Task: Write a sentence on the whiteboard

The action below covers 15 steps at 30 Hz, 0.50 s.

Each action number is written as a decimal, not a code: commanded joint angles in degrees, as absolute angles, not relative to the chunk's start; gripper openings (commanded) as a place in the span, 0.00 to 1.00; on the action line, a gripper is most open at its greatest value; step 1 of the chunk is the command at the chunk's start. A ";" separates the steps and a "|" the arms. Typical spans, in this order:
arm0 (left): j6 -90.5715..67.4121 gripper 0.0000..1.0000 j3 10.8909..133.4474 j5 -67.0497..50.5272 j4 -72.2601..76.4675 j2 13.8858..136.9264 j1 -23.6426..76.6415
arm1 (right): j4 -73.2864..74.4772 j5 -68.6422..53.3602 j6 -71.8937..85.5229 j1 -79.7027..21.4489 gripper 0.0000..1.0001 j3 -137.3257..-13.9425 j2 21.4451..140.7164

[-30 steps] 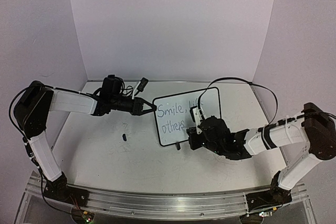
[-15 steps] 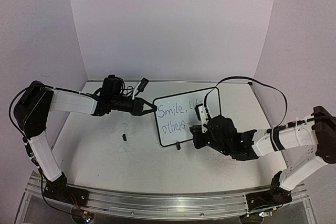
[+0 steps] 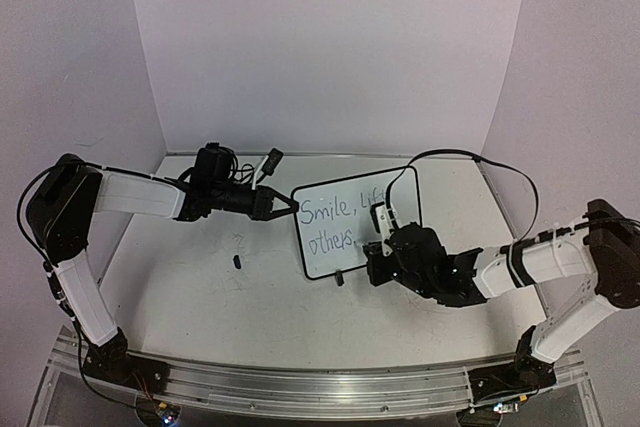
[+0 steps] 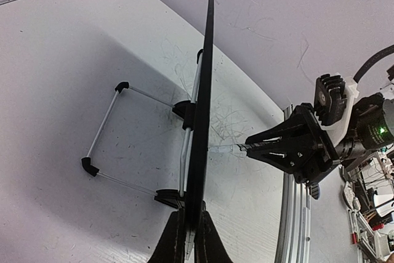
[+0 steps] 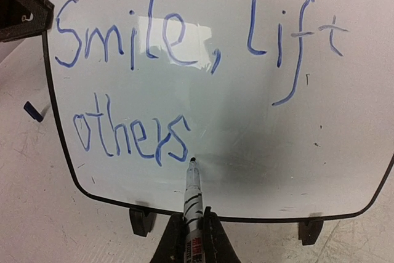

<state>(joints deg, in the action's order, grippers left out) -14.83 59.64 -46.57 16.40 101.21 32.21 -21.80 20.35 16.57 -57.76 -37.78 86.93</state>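
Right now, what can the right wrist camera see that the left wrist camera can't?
Only the right wrist view shows the sentence, blue writing on the front of the whiteboard. Only the left wrist view shows the wire stand behind it. Both show the whiteboard, the left fingers on its edge, and the marker, tip at the board.

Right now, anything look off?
Only a small dark piece, possibly a marker cap, lying loose on the tabletop left of the whiteboard. The board stands upright, its edge clamped by the left gripper; the right gripper holds the marker tip at the end of the sentence.
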 commanded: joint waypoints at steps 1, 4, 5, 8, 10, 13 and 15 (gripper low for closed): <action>-14.41 0.00 61.73 -47.67 15.91 99.37 31.99 | -22.93 22.90 15.98 -57.12 0.00 -40.04 88.70; -14.41 0.00 61.75 -47.77 15.91 99.33 32.00 | -23.31 23.41 15.59 -56.87 0.00 -40.56 89.79; -14.41 0.00 61.71 -47.73 15.91 99.32 31.99 | -23.39 23.48 15.45 -56.87 0.00 -40.67 89.80; -14.34 0.00 61.70 -47.53 15.90 99.32 31.99 | -22.22 23.16 15.73 -56.86 0.00 -40.65 87.61; -14.33 0.00 61.65 -47.09 15.83 99.25 31.99 | -18.73 21.02 16.95 -57.12 0.00 -40.01 83.01; -14.33 0.01 61.74 -46.62 15.69 99.10 31.92 | -14.93 18.66 19.32 -57.36 0.00 -37.06 73.72; -14.48 0.07 61.97 -46.48 15.58 98.99 31.65 | -11.97 20.01 20.19 -57.27 0.00 -35.68 68.63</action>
<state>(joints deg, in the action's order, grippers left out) -14.79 59.66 -46.33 16.31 101.21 32.19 -16.41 19.69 17.34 -57.43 -37.21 79.39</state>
